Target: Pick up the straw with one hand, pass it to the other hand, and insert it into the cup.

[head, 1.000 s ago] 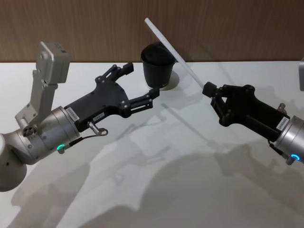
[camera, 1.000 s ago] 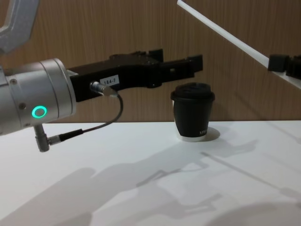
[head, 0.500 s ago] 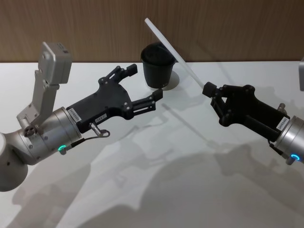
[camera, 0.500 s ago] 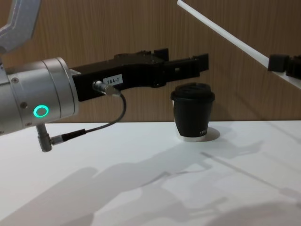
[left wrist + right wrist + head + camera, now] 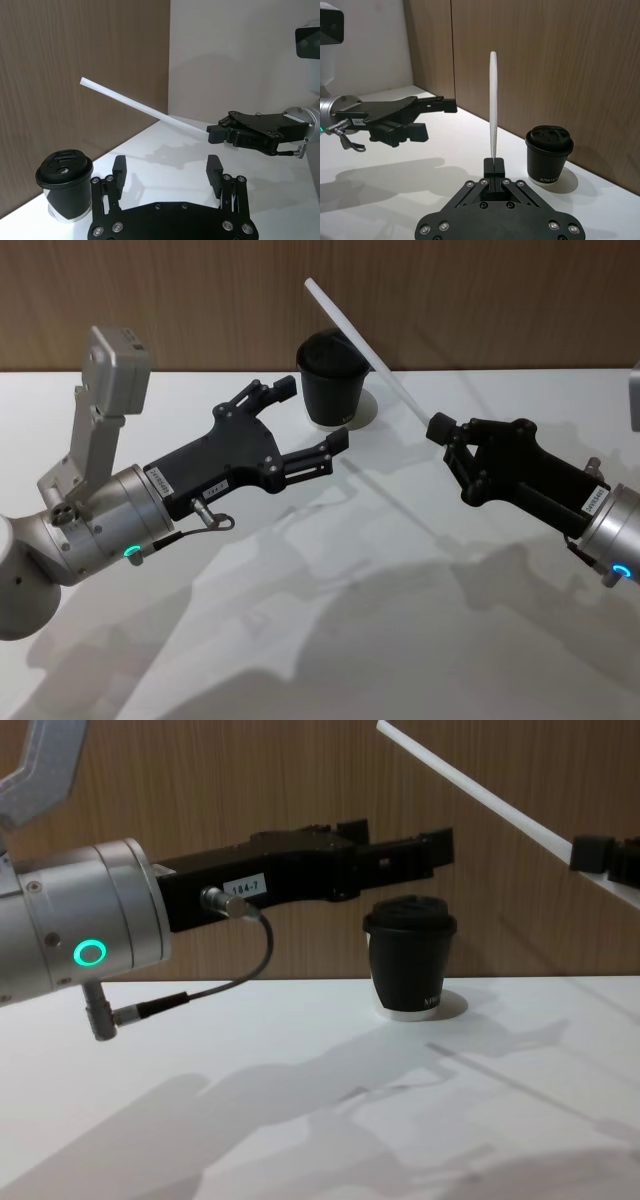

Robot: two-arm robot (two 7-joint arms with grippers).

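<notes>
Long thin white straw (image 5: 370,353): light, stiff, slick; we'd grip mid-shaft. Black right gripper (image 5: 440,428) pinches end; black left gripper (image 5: 312,414) wide.

Quick tally here: one straw (image 5: 370,355), long and white, just the single one. One cup (image 5: 330,390), black, and one lid (image 5: 410,915) on top of it. Two end effectors in play: the left end effector (image 5: 166,170) and the right end effector (image 5: 438,428), with two fingers (image 5: 119,167) apiece. Two grey cables (image 5: 200,995). And one counter (image 5: 400,590) under it all.
</notes>
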